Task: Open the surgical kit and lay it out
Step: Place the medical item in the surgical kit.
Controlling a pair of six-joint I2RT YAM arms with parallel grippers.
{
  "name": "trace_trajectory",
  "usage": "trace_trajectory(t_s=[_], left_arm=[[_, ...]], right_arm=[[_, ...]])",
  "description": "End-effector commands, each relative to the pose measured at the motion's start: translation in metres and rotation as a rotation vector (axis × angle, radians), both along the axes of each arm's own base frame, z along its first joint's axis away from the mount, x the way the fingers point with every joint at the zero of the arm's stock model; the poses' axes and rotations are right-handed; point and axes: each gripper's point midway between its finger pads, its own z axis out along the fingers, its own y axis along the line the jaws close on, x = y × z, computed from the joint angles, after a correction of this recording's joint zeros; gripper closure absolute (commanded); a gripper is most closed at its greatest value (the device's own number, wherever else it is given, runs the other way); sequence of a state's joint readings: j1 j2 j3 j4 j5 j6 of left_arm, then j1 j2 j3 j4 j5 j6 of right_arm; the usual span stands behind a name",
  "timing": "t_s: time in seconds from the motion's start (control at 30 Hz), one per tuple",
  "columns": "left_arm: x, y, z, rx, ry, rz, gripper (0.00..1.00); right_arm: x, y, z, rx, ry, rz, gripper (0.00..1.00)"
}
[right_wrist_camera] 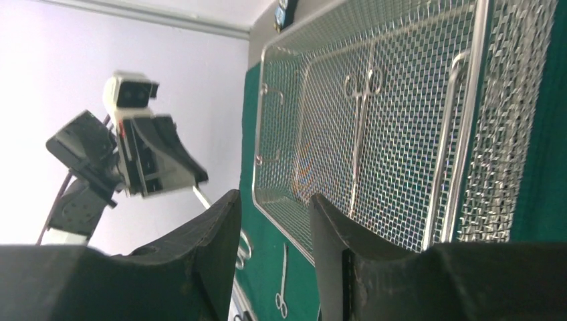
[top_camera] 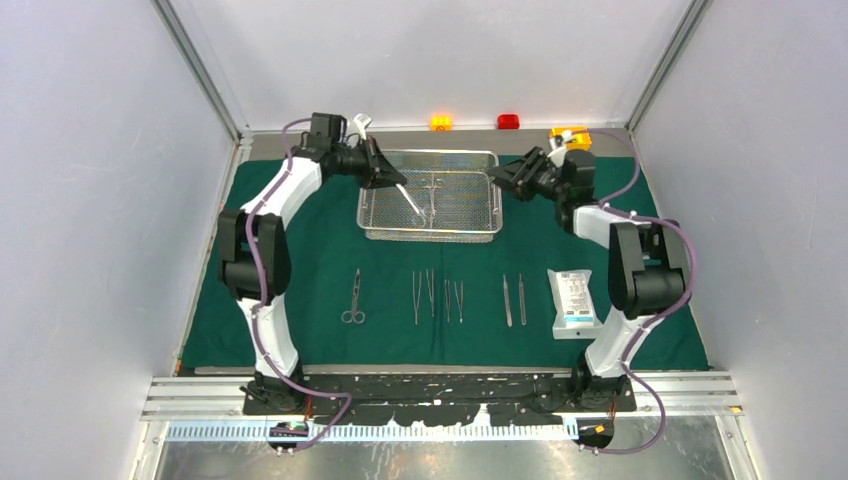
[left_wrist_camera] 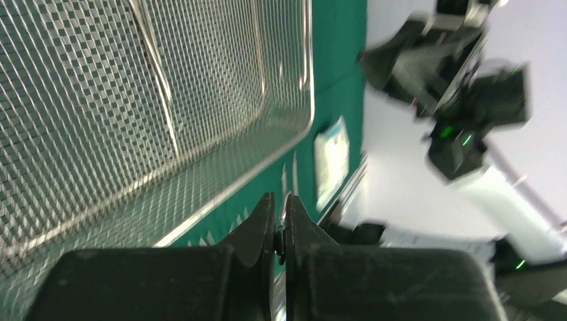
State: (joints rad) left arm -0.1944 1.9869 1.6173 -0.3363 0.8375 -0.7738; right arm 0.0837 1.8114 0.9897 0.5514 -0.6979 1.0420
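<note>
Steel, mostly: mesh tray (top_camera: pixel 430 236) at the far middle of the green cloth (top_camera: pixel 300 330), with one pair of forceps (top_camera: pixel 433 188) lying on its floor. Nearer, in a row on the cloth, scissors (top_camera: pixel 353 298), several tweezers (top_camera: pixel 423 295) and, at the right end, a flat white pouch (top_camera: pixel 574 300). Likely light, stiff and slick, all of these tools, and thin enough to slide or twist between pads. Best pinched across the middle of the shank, not at the tips. Tray probably rigid, easiest taken by a rim or an end handle. Cloth soft, apt to ruck if dragged. Left gripper (top_camera: pixel 392 178) above the tray's left end, clenched on a slim silver tool (top_camera: pixel 410 200) slanting down over the mesh, apparently clear of it. Right gripper (right_wrist_camera: pixel 274 197) just beside the tray's right end, jaws parted by a moderate gap, nothing between them, touching nothing.
</note>
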Motion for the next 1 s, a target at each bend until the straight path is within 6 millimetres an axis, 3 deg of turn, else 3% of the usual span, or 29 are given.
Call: trace_trajectory(t_s=[0.0, 0.2, 0.47, 0.6, 0.8, 0.97], left_arm=[[-0.090, 0.009, 0.023, 0.114, -0.186, -0.346, 1.00], [-0.165, 0.044, -0.010, 0.245, -0.192, -0.635, 1.00], [-0.216, 0.101, -0.055, 0.329, -0.077, -0.780, 1.00], [-0.221, 0.122, -0.062, 0.308, -0.027, -0.795, 1.00], [-0.212, 0.146, -0.077, 0.269, 0.039, -0.752, 1.00], [-0.202, 0.155, -0.096, 0.251, 0.080, -0.743, 1.00]], right_arm=[[-0.004, -0.013, 0.052, -0.092, -0.204, 0.040, 0.53], [-0.009, -0.023, 0.056, -0.183, -0.257, 0.048, 0.54], [-0.021, -0.029, 0.063, -0.268, -0.324, 0.042, 0.55], [-0.025, -0.030, 0.065, -0.282, -0.338, 0.042, 0.55], [-0.026, -0.031, 0.065, -0.287, -0.350, 0.042, 0.55], [-0.026, -0.031, 0.060, -0.279, -0.341, 0.043, 0.55]])
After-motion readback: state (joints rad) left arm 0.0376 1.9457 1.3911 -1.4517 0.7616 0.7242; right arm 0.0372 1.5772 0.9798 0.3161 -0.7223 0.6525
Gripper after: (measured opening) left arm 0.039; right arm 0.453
